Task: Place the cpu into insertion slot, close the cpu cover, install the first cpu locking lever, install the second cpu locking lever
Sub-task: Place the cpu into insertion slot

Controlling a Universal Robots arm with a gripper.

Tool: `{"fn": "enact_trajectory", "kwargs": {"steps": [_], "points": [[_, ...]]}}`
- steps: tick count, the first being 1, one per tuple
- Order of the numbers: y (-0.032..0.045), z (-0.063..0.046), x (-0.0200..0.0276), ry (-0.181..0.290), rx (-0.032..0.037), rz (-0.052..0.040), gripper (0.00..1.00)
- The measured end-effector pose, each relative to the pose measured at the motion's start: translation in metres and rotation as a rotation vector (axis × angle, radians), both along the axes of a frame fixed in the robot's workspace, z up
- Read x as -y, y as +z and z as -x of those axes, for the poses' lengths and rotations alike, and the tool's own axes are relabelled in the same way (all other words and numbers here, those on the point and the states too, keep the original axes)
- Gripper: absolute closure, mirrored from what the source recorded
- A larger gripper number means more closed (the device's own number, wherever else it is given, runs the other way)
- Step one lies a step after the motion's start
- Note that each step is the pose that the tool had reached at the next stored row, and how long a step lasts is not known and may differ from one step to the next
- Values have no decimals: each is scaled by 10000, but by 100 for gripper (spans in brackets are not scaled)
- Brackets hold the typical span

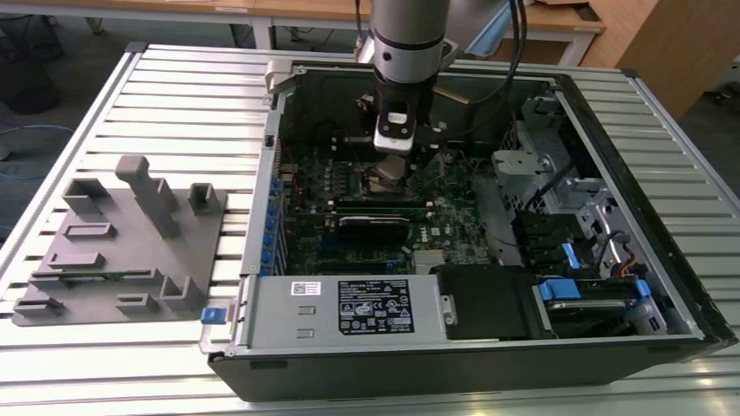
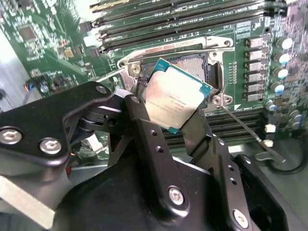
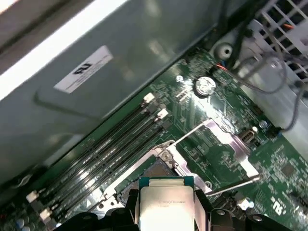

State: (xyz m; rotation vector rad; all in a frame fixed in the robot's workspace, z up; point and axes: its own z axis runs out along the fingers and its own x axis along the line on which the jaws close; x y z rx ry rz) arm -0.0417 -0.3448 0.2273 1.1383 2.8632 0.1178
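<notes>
In the exterior view, the arm reaches down into an open computer case lying on a slatted table. The gripper is low over the green motherboard, and a grey fixture block sits on the table at the exterior view's left.

In the second wrist view, the black fingers are clamped on opposite edges of the cpu. Its silver top faces the camera, and it is tilted just over the insertion slot, not seated in it. Long black memory slots run beside the slot's silver rim.

In the first wrist view, the cpu is in the same grip near the slot. The cpu cover is swung open beyond it, with a thin locking lever released alongside. A coin cell battery sits farther out on the board.
</notes>
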Motion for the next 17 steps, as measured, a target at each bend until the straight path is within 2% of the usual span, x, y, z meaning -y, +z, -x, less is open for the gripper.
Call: {"fn": "enact_trajectory", "kwargs": {"steps": [10,13,17], "points": [[-1,0,0,-176,1,-1,46],[-2,0,-1,-548,1,-2,46],[-5,0,0,-1312,1,-2,46]]}}
